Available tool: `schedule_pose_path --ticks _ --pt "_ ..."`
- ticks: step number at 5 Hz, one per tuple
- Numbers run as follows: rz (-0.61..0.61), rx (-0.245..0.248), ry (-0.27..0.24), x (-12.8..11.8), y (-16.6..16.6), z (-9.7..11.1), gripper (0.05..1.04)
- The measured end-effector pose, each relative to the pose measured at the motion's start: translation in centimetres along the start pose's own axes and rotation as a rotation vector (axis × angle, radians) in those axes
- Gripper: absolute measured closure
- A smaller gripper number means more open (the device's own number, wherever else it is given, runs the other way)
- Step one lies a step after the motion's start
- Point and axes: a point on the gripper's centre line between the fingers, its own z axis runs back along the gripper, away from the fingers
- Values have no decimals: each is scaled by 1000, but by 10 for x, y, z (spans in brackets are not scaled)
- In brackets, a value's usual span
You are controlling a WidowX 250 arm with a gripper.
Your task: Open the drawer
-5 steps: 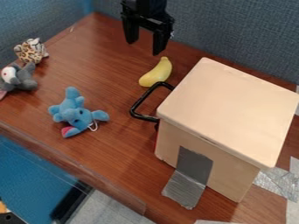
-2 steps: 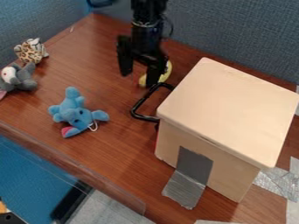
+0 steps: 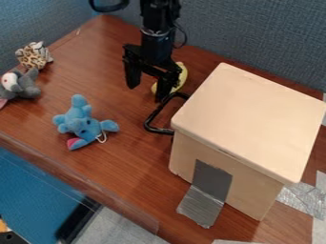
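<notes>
Gripper (image 3: 146,93) hangs with fingers spread, one tip at the far part of the drawer handle (image 3: 160,131), presumably to hook it.

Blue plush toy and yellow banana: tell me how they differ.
The blue plush toy has a pinkish-red patch; the yellow banana shows no such patch. The blue plush toy has stubby parts sticking out, while the yellow banana is one smooth curve. The blue plush toy is in full sight, but the gripper partly covers the yellow banana. Both lie on the brown table.
</notes>
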Motion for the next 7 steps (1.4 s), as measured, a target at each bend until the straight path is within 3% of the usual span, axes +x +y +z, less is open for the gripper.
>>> schedule_pose_path --ticks 1,2,3,5,6,7 --pt "-4 41 -32 0 -15 24 83" --pt "25 81 -45 -2 -10 39 83" --pt "22 66 -46 -2 -13 39 83" --pt "6 61 45 -13 -13 0 83" --pt "36 57 69 -20 -2 -12 139" --pt "26 35 53 -19 -4 -15 419"
